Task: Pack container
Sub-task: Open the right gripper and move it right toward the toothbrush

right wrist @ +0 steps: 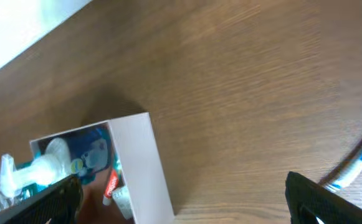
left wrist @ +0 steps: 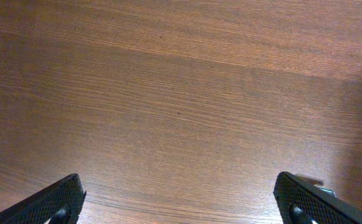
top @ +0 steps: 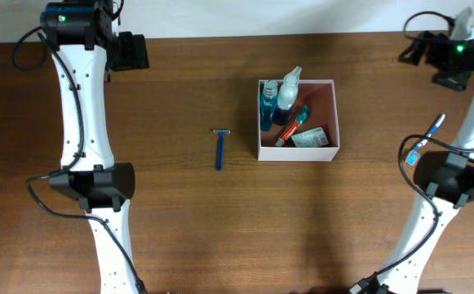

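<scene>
The container sits on the wooden table right of centre, nearer the right arm. It holds a blue bottle, a white pump bottle and what looks like a toothpaste tube. Its thin white walls are probably light card that would bow if pinched, so take hold of a wall near a corner. A razor and a toothbrush lie outside. The left gripper and right gripper are spread wide and empty.

White tubular links, dotted with small dark screws, join at bulky black housings. Thin black cables loop beside the joints. A small green light glows on each arm. The pincer fingers are black with a fine cross-hatched texture.
</scene>
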Controlling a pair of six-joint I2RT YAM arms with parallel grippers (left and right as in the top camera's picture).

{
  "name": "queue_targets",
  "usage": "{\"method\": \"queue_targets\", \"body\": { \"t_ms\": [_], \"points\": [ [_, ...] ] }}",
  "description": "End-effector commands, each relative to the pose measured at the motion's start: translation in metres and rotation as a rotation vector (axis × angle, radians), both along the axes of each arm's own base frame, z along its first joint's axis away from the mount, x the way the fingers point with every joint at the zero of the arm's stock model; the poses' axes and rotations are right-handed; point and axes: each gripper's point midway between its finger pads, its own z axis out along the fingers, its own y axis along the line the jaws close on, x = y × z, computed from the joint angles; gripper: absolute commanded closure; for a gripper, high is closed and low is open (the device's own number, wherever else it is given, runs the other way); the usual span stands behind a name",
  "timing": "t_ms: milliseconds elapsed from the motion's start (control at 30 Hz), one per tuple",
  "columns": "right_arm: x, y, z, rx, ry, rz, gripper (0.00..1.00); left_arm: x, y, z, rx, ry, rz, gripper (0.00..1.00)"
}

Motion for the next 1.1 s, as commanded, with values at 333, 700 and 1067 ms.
{"method": "queue_targets", "body": {
  "t_ms": [333,700,1067],
  "points": [
    [-0.076,-0.101,-0.062,-0.253,0.441,-0.643,0.01,0.001,0.004,-0.004,0.007,0.009,0.016,0.01],
    [-0.08,-0.106,-0.122,-0.252,0.528,-0.571,0.01,0.001,0.004,-0.004,0.006,0.009,0.016,0.01],
    [-0.056,-0.104,-0.147,-0.226,0.426,-0.361,0.01,0.001,0.004,-0.004,0.006,0.009,0.016,0.01]
  ]
}}
